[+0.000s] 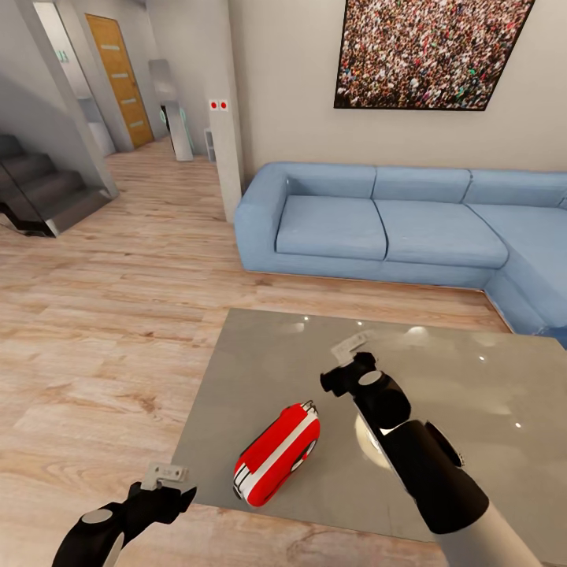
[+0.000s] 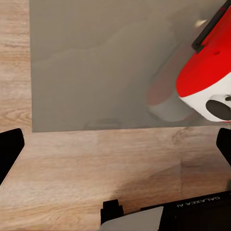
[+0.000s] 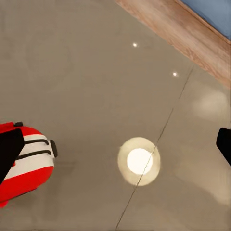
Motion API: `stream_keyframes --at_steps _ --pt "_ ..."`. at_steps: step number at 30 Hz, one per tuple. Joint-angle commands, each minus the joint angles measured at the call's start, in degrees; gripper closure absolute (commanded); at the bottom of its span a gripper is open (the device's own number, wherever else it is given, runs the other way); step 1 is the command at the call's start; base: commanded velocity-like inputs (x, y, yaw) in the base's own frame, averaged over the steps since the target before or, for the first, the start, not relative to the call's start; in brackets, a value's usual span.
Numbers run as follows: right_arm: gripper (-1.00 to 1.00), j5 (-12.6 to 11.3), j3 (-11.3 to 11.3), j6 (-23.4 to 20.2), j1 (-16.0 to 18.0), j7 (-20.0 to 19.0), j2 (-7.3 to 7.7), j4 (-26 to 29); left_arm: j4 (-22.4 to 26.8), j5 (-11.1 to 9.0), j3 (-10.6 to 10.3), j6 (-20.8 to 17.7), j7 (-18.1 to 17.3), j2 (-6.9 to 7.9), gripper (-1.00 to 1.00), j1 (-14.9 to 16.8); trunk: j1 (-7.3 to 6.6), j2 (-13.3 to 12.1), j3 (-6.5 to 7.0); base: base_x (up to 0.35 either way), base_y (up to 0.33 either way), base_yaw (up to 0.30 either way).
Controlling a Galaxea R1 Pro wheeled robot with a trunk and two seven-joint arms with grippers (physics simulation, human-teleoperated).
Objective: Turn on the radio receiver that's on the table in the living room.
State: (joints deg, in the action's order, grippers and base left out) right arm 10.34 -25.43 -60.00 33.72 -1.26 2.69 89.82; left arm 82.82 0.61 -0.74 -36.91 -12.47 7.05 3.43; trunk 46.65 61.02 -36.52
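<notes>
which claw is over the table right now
The right claw, hanging above the grey table past the red radio; the left claw is over floor.

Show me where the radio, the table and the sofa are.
radio receiver [image 1: 277, 455]: head view, on its red and white side.
table [image 1: 260, 354]: head view, on the bare grey top.
sofa [image 1: 331, 224]: head view, on the left seat cushion.

Light wood plank floor [image 1: 102, 331], pale walls, blue sofa [image 1: 394, 228], crowd photograph [image 1: 429, 51], dark stairs [image 1: 39, 193].
</notes>
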Motion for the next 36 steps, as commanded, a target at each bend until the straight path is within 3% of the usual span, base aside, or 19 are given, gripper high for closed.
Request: stream_keyframes --at_steps 1,2,7,18,27,33,36 --pt "-1.00 0.12 -0.62 0.00 0.03 -0.07 0.10 0.00 0.00 0.06 0.03 0.00 -0.02 0.00 -1.00 0.00 0.00 0.00 0.00 0.000 0.000 0.000" --pt "-1.00 0.16 -2.28 0.00 0.04 -0.19 0.66 0.00 -0.02 0.01 0.07 0.04 -0.06 -0.01 -1.00 0.00 0.00 0.00 0.00 0.000 0.000 0.000" --pt "-1.00 0.34 -4.94 0.00 0.10 -0.31 1.63 0.00 -0.02 -0.27 0.24 0.20 -0.10 -0.01 -1.00 0.00 0.00 0.00 0.00 0.000 0.000 0.000" --pt "-1.00 0.39 -4.79 0.00 0.11 -0.24 0.24 0.08 -0.11 -0.51 0.55 0.10 -0.10 -0.09 -1.00 0.00 0.00 0.00 0.00 0.000 0.000 0.000" --pt "-1.00 0.38 -5.20 0.00 0.11 -0.88 0.56 0.18 -0.03 -0.44 0.53 0.09 -0.07 -0.10 -1.00 0.00 0.00 0.00 0.00 0.000 0.000 0.000" --pt "-1.00 0.45 -6.69 0.00 0.93 -10.76 2.07 0.22 -0.03 -0.44 0.48 0.19 -0.10 -0.10 -1.00 0.00 0.00 0.00 0.00 0.000 0.000 0.000" --pt "-1.00 0.45 -6.94 0.00 2.25 -13.09 2.38 0.25 -0.03 -0.42 0.48 0.24 -0.10 -0.10 -1.00 0.00 0.00 0.00 0.00 0.000 0.000 0.000"
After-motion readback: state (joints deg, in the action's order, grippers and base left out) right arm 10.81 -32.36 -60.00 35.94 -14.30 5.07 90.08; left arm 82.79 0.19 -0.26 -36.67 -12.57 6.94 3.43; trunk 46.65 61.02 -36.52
